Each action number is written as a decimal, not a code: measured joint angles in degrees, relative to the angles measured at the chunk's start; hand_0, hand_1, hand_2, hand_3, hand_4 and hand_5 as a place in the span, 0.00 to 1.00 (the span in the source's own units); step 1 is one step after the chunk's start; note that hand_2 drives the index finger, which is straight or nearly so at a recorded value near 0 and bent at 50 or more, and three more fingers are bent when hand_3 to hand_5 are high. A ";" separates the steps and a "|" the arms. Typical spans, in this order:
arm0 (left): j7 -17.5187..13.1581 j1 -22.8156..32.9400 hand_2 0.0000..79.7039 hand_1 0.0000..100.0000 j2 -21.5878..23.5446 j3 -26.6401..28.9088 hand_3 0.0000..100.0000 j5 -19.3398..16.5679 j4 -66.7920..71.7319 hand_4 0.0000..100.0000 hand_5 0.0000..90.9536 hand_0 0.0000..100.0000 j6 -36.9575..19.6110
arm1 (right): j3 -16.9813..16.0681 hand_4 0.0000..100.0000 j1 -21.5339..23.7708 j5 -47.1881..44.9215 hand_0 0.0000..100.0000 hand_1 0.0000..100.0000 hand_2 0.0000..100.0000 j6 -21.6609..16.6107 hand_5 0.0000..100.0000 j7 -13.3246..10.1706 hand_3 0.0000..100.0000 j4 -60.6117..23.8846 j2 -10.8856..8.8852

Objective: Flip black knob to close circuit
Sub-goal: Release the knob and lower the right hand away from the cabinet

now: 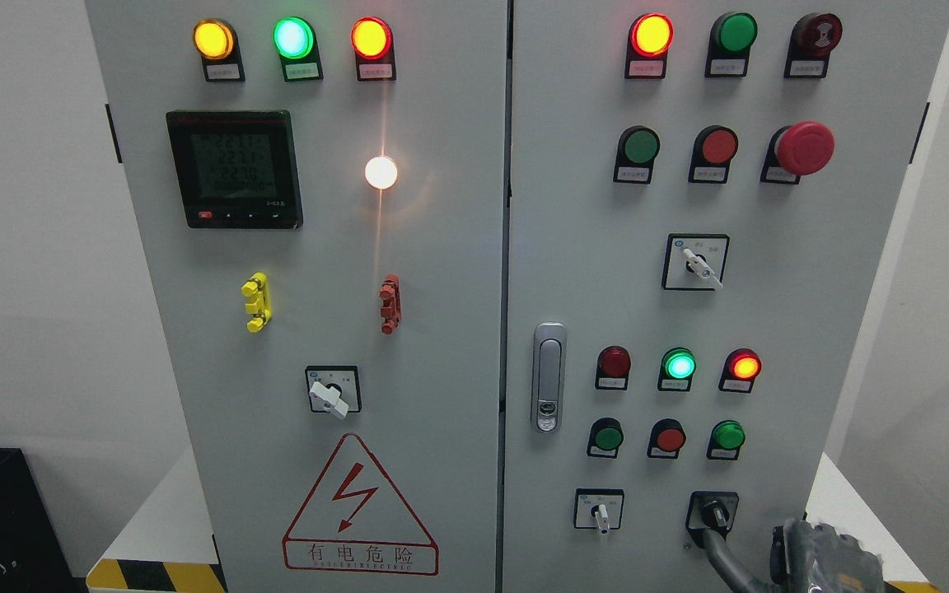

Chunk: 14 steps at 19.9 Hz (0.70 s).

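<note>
The black knob (713, 512) sits on a black plate at the lower right of the grey cabinet's right door (771, 313). Its handle stands roughly upright, tipped slightly left. My right hand (812, 560) comes in at the bottom right edge, mostly cut off by the frame. One dark finger (720, 553) stretches up and left, its tip to the right of the knob's plate. The hand holds nothing. The left arm is out of view.
A white selector switch (600, 515) is left of the knob. Above it are green and red push buttons (670, 438) and lit indicator lamps (679, 364). A door latch (549, 377) is at the middle. A red emergency stop (804, 148) is at the upper right.
</note>
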 measured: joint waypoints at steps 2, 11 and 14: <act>0.00 0.00 0.00 0.56 0.00 0.00 0.00 0.00 0.00 0.00 0.00 0.12 0.00 | 0.38 1.00 0.26 0.00 0.00 0.00 0.95 -0.13 0.98 -0.28 1.00 0.01 0.04; 0.00 0.00 0.00 0.56 0.00 0.00 0.00 0.00 0.00 0.00 0.00 0.12 0.00 | 0.85 0.92 3.26 -3.90 0.00 0.00 0.83 -0.29 0.85 -1.44 1.00 -2.34 0.19; -0.02 0.00 0.00 0.56 0.00 0.01 0.00 0.00 0.00 0.00 0.00 0.12 0.00 | 0.73 0.86 5.17 -8.86 0.00 0.03 0.76 -0.29 0.75 -3.38 0.98 -3.67 0.20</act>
